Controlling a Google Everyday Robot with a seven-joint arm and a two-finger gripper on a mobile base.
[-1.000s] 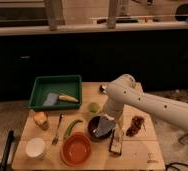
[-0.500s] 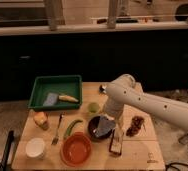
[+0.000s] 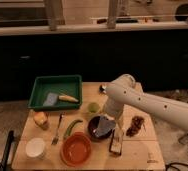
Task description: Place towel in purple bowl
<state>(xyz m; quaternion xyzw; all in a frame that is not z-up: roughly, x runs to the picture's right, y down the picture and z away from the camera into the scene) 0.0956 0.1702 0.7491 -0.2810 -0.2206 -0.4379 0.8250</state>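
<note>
The purple bowl [image 3: 95, 129] sits near the middle of the wooden table [image 3: 142, 150]. A grey towel [image 3: 104, 127] lies in it, draped over its right side. My white arm reaches in from the right and bends down over the bowl. My gripper [image 3: 110, 119] is right above the towel at the bowl's right rim, mostly hidden by the arm.
A green tray [image 3: 57, 90] at the back left holds a grey sponge and a yellow item. An orange bowl [image 3: 77, 148], white cup [image 3: 35, 147], fork [image 3: 57, 130], green pepper [image 3: 72, 127], apple [image 3: 40, 118], green cup [image 3: 92, 107], snack bar [image 3: 116, 142] and dark dried food [image 3: 135, 125] surround the purple bowl.
</note>
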